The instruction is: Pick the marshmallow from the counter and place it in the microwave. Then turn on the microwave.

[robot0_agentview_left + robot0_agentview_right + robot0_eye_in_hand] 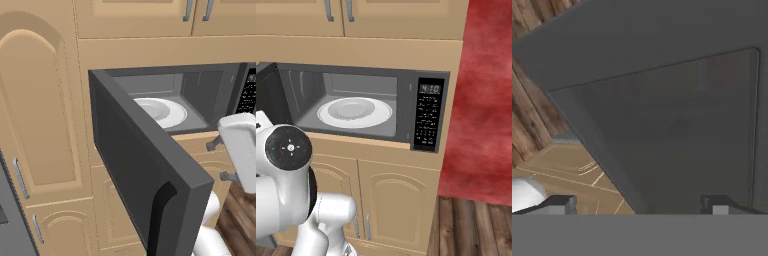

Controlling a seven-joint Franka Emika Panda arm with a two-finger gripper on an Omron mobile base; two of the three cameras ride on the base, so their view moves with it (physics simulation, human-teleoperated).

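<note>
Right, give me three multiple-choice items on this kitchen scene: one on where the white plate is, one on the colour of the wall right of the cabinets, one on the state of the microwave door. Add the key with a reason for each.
1. Where is the white plate?
A. On the wooden floor
B. Inside the microwave
C. In an upper cabinet

2. What colour is the wall to the right of the cabinets?
A. Red
B. Blue
C. White

3. How does the microwave door stand?
A. Shut flat
B. Taken off
C. Swung open

Key: B, both base views show the plate lying on the cavity floor. A, the right base view shows a mottled red wall beside the tan cabinets. C, the left base view shows the door swung out towards the camera, cavity exposed.
</note>
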